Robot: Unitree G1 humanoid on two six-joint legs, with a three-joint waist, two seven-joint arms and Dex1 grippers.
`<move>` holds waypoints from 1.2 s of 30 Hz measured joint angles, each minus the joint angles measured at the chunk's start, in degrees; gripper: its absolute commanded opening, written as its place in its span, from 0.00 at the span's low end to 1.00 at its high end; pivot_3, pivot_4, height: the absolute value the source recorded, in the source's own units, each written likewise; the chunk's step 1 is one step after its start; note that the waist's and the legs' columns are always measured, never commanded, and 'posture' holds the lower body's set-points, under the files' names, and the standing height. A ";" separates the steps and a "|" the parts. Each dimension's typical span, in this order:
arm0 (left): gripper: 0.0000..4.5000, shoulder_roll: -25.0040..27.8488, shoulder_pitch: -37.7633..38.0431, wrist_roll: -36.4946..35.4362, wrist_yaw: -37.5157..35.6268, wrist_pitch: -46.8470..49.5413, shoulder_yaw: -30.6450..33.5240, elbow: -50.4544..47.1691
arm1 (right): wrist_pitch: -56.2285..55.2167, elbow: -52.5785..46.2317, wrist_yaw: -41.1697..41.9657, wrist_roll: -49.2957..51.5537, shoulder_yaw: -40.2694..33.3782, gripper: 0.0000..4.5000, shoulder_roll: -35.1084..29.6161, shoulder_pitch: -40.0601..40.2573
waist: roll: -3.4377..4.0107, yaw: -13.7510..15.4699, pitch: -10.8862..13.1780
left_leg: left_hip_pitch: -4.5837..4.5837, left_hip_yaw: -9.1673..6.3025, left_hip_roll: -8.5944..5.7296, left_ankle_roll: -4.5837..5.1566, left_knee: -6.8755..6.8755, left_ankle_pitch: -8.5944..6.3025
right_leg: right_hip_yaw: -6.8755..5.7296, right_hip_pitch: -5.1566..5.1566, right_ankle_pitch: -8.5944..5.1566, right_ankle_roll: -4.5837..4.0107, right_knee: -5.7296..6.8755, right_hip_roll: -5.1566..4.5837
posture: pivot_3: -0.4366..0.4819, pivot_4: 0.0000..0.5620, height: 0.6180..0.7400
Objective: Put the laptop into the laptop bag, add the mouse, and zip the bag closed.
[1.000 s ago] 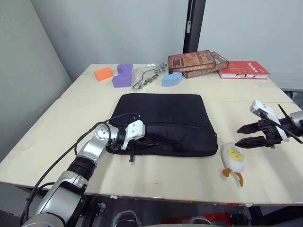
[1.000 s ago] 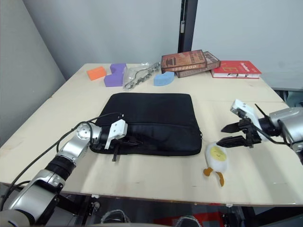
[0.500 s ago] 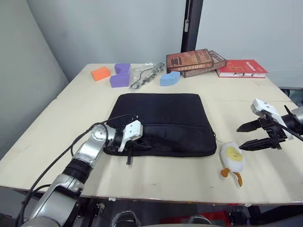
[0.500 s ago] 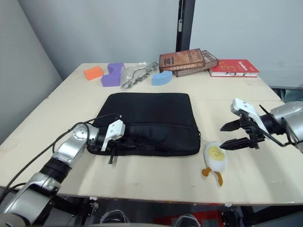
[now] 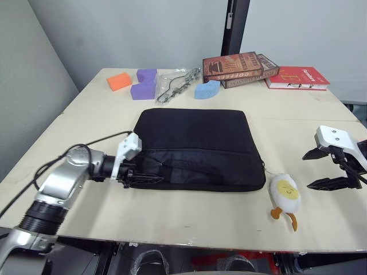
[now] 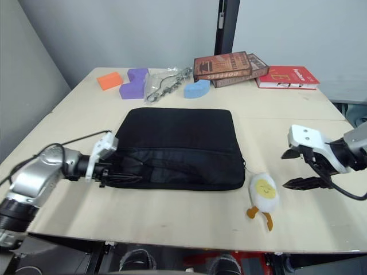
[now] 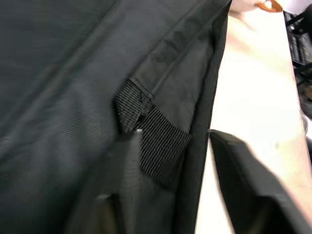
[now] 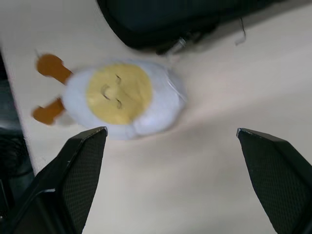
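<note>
1. Lying flat near the middle of the table [image 5: 189, 220], the bag [image 5: 198, 143] is black, rectangular and looks closed along its near edge; one short webbing handle [image 7: 156, 141] rests folded against the fabric.
2. Just beside the bag's near right corner lies an egg toy [image 5: 284, 193], white with a yellow face and orange legs, between the bag and the right gripper.
3. At the far side of the table, well apart from the bag, stand an orange block [image 5: 118, 81], a purple block [image 5: 143, 86], a clear packet [image 5: 175, 86] with something dark inside, a blue block [image 5: 206, 90], two brown books [image 5: 241, 63] stacked, and a red book [image 5: 297, 77].
4. The left gripper [image 5: 137, 175] is at the bag's near left corner, its fingers against the fabric by the handle; they are partly open and not closed on anything.
5. The right gripper [image 5: 327, 169] hovers over the table to the right of the toy, its two fingers spread wide and holding nothing.
</note>
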 measured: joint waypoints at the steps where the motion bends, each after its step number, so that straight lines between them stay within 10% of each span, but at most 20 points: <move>1: 0.90 1.29 0.22 -0.86 0.05 0.77 1.23 -1.06 | 1.53 -2.19 -0.06 0.85 -2.29 1.00 0.01 1.73 | 0.00 0.02 0.02 | 0.01 -0.01 0.01 0.00 0.04 0.00 | 0.01 0.00 0.00 0.00 0.04 0.00 | 0.48 0.27 0.95; 15: 1.00 19.80 6.56 -0.72 -2.04 -0.81 16.73 4.30 | 14.62 -18.93 1.24 6.13 -25.11 1.00 2.26 15.46 | -0.07 0.02 0.11 | 0.14 -0.11 0.23 -0.12 0.67 -0.08 | 0.08 0.15 0.00 0.01 0.47 0.16 | 0.48 0.27 0.95; 36: 1.00 19.94 5.00 4.08 -3.50 -8.32 14.14 10.04 | 11.74 -16.57 1.31 4.19 -25.39 1.00 2.01 16.66 | -0.08 0.01 0.12 | 0.31 -0.30 0.26 -0.32 1.28 -0.20 | 0.08 0.40 0.01 0.00 1.11 0.16 | 0.48 0.27 0.95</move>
